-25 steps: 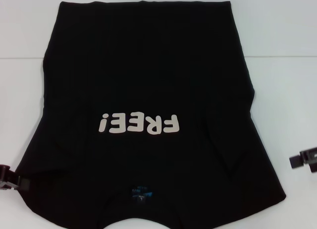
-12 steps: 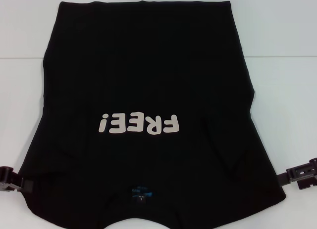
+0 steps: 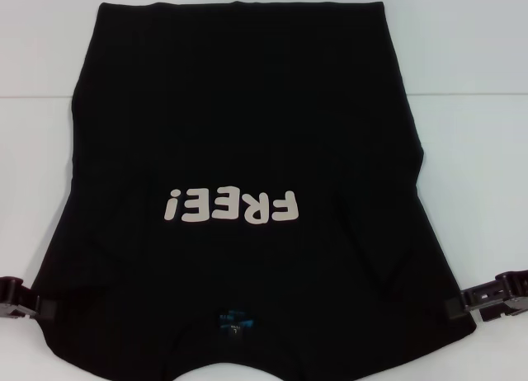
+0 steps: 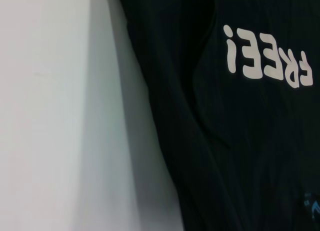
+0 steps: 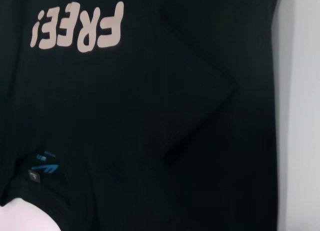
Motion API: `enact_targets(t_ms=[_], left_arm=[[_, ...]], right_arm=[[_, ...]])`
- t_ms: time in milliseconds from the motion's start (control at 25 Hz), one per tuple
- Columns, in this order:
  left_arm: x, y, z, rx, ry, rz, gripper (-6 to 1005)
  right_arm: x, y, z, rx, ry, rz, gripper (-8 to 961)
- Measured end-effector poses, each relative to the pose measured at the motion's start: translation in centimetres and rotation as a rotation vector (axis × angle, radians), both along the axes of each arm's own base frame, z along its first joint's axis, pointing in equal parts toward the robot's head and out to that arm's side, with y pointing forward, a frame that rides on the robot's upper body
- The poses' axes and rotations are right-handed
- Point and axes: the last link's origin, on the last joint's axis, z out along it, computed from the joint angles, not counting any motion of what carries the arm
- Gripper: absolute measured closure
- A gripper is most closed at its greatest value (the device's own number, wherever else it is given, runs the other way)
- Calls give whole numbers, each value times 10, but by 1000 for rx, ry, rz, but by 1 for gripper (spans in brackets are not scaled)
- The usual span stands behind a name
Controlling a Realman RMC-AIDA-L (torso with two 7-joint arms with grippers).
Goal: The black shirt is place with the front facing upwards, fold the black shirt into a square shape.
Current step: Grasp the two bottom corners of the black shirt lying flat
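Note:
The black shirt [image 3: 247, 109] lies flat on the white table, front up, its collar nearest me. Its cream "FREE!" lettering [image 3: 231, 206] reads upside down, and the small blue neck label [image 3: 237, 323] sits near the lower edge of the head view. My left gripper [image 3: 25, 297] is low at the shirt's left shoulder edge, touching or just beside the cloth. At the right shoulder edge my right gripper [image 3: 474, 298] meets the cloth. The left wrist view shows the shirt [image 4: 240, 141] beside bare table, and the right wrist view shows the shirt [image 5: 150, 116] with a diagonal crease.
The white table [image 3: 478, 150] shows on both sides of the shirt and beyond its hem. A faint seam line [image 3: 470, 95] crosses the table at the far side. Bare table surface [image 4: 50, 116] fills half of the left wrist view.
My right gripper has moved left and slightly down, from clear of the shirt to its right shoulder edge. The left gripper has barely shifted. The shirt lies as before.

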Motion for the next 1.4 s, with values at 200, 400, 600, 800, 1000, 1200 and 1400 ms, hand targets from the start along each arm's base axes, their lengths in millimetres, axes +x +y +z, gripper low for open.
enact_targets(t_ms=[200,400,600,800,1000,1200,1400], left_arm=[[0,0,0,1,0,-1,951],[0,0,-1,-1,-1,1,950],[0,0,-1,-1,-1,1,950],[-1,-1,-1,-1,0,2,951],[-1,-1,-1,-2,0,3,951],[-1,-1,-1,-2,-1,3,950],[-1,-1,-1,-2,-1,3,950]], right_arm=[[-1,1,-4,-7,-11,9,56],[-1,1,-6,-5,-16,11,57],[-3,2,-8,-9,-16,17,56],[-4,3,-9,-12,-14,20,56],[-7,2,-13,-31,-21,32,57],[-7,3,-14,-29,-23,34,57],[-6,3,-12,-24,-27,31,57]])
